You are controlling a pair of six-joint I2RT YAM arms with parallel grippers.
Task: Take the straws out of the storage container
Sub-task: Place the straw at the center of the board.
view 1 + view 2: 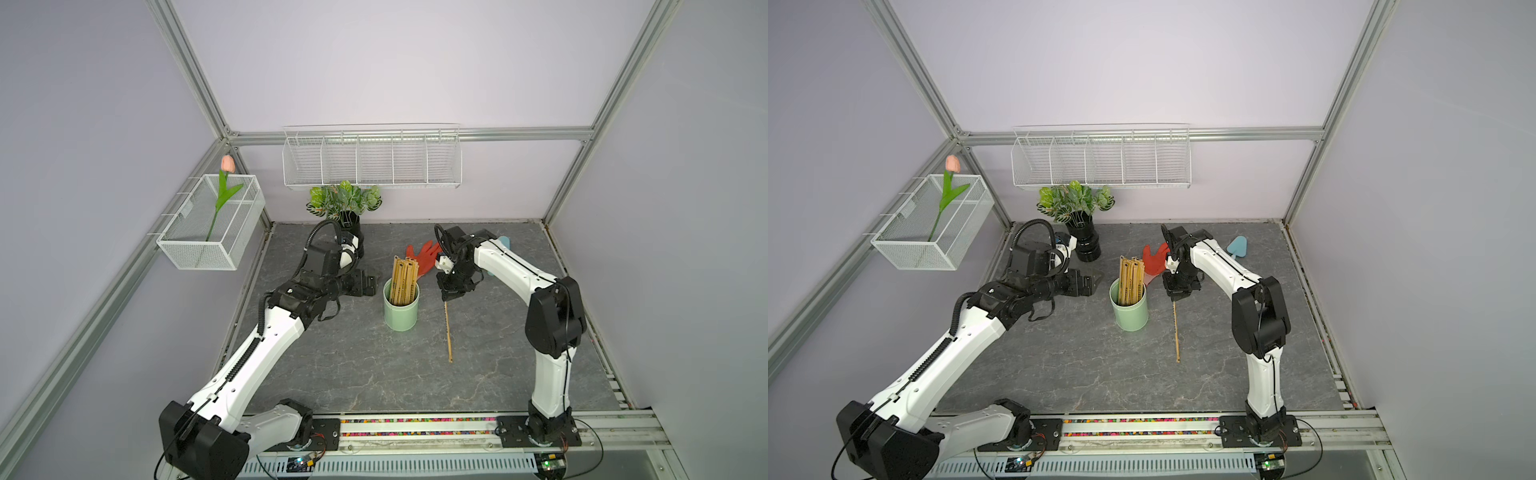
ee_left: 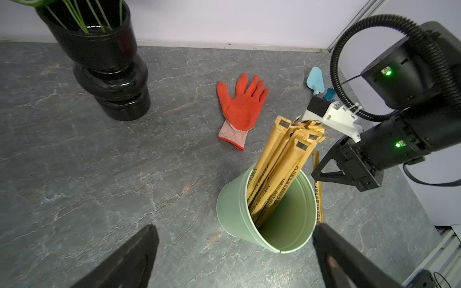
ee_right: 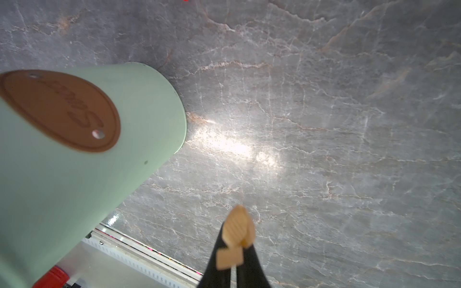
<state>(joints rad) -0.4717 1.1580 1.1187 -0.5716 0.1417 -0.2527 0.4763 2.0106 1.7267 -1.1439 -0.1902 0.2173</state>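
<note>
— What is the right arm doing?

— It is rising from its base at the near right, bending at a high elbow and reaching toward the far left, with the wrist turned downward. The right gripper (image 1: pixel 451 296) is pointing at the tabletop (image 1: pixel 374 374), and its jaws are pinching together on the top of one straw (image 1: pixel 448 332).

— How is that straw hanging?

— It is hanging roughly upright, just right of the storage container (image 1: pixel 401 316) and apart from it. I cannot tell whether its lower end is touching the stone surface. In the right wrist view it is showing end-on between the closed jaws.

— And the others?

— The remaining straws (image 1: pixel 404 280) are standing bundled inside the mint-green cup, sticking out well above its rim. The cup is standing upright near the middle of the table.

— The left arm?

— It is stretching from the near left toward the far side, then turning at the wrist so that the left gripper (image 1: pixel 1090 282) is slanting down and to the right, toward the cup. Its jaws are standing wide apart, gripping nothing, close to the cup's left side without touching it.

— Anything else around?

— A red work glove (image 1: pixel 422 257) is lying flat just beyond the cup. A black vase (image 1: pixel 1086 245) with a leafy plant is standing at the far left. A light blue trowel (image 1: pixel 1237 247) is lying at the far right, behind the right forearm.
</note>
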